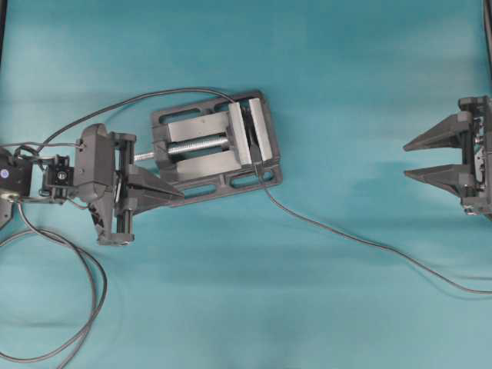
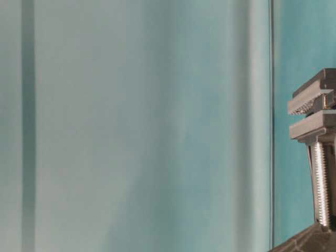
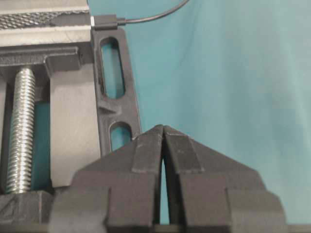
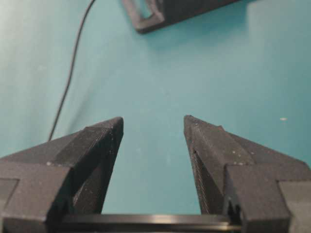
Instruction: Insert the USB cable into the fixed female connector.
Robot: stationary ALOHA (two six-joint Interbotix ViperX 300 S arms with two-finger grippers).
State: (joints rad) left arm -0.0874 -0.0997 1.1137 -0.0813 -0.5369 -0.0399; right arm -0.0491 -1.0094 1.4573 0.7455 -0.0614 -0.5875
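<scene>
Resting on the teal table (image 1: 323,69), a grey metal vise (image 1: 215,146) sits left of the middle in the overhead view, its silver screw (image 1: 201,144) running between the base rails. The USB cable (image 1: 361,240) trails from the right edge of the table across the bare surface to the vise, where its small black plug (image 3: 104,22) lies level at the side of the vise jaw plates, as the left wrist view shows, with a bright sliver of metal at its tip right against the clamped part. The fixed female connector itself is hidden between the plates, so whether the plug is fully seated cannot be told. A second thin dark cable (image 1: 154,95) leaves the far side of the vise and curves away to the left.

The left gripper (image 1: 178,194) sits just beside the near left corner of the vise base, its fingers (image 3: 146,153) pressed together tip to tip with nothing between them. The right gripper (image 1: 406,160) hangs well apart at the right edge, its two fingers (image 4: 104,133) spread wide and empty over bare table. A thicker black cable (image 1: 84,296) loops along the left edge near the left arm.
</scene>
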